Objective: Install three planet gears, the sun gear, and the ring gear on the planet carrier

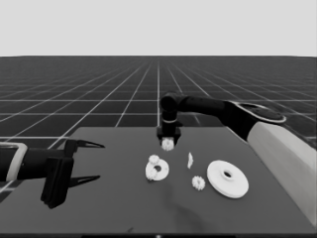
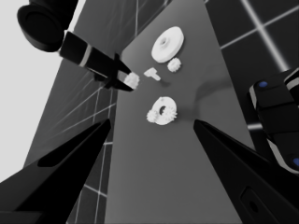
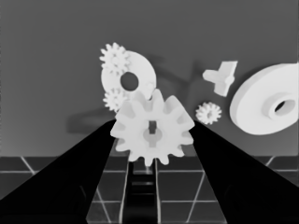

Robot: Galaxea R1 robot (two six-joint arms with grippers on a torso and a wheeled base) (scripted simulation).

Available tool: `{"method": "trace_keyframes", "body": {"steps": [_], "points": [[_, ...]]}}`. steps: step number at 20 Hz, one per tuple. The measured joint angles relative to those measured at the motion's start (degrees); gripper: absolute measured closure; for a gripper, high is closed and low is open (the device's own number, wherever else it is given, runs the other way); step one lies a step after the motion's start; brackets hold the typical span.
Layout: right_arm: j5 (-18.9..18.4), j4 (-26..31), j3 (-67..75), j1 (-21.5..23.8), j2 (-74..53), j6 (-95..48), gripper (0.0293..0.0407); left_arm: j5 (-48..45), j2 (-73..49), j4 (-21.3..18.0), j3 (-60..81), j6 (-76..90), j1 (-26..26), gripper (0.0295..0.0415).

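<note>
In the head view, the right tool (image 1: 168, 139) hangs above the far middle of the dark surface (image 1: 114, 208), its arm reaching in from the right, and it is closed on a small toothed gear (image 1: 168, 144) held clear of the surface. Nearer the camera lies the smaller round part (image 1: 157, 170), with one gear (image 1: 154, 159) sitting on its far edge and another on its left side. Just to its right stands the thin white piece (image 1: 189, 160), then a loose gear (image 1: 198, 183) on the surface, which lies just beside the larger round part (image 1: 227, 178). The left tool (image 1: 84, 160) waits over the left end of the surface, its fingers spread wide with nothing between them.

The left wrist view looks along the surface: the smaller round part (image 2: 162, 111) shows gears on its rim (two, as far as can be told), and farther off the right tool (image 2: 122, 80) grips its gear (image 2: 131, 81).

In the right wrist view the held gear (image 3: 152, 129) sits large between the two black fingers (image 3: 84, 172), touching both. Beyond it the smaller round part (image 3: 133, 79) carries two gears (image 3: 115, 58) at its edge, with the larger round part (image 3: 268, 105) well apart.
</note>
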Motion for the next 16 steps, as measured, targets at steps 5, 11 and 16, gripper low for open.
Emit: {"method": "trace_keyframes", "body": {"steps": [5,11,16], "points": [[7.57,-14.99,-6.87,-16.88,2.32,-3.69,0.0388,0.00,0.00,0.00,0.00,0.00,0.00,0.0326],[9.12,-16.44,-10.27,-18.79,3.55,-5.48,0.0388,0.00,0.00,0.00,0.00,0.00,0.00,0.0326],[9.19,-16.50,-10.41,-18.85,3.59,-5.55,0.0316,0.00,0.00,0.00,0.00,0.00,0.00,0.0326]]}}
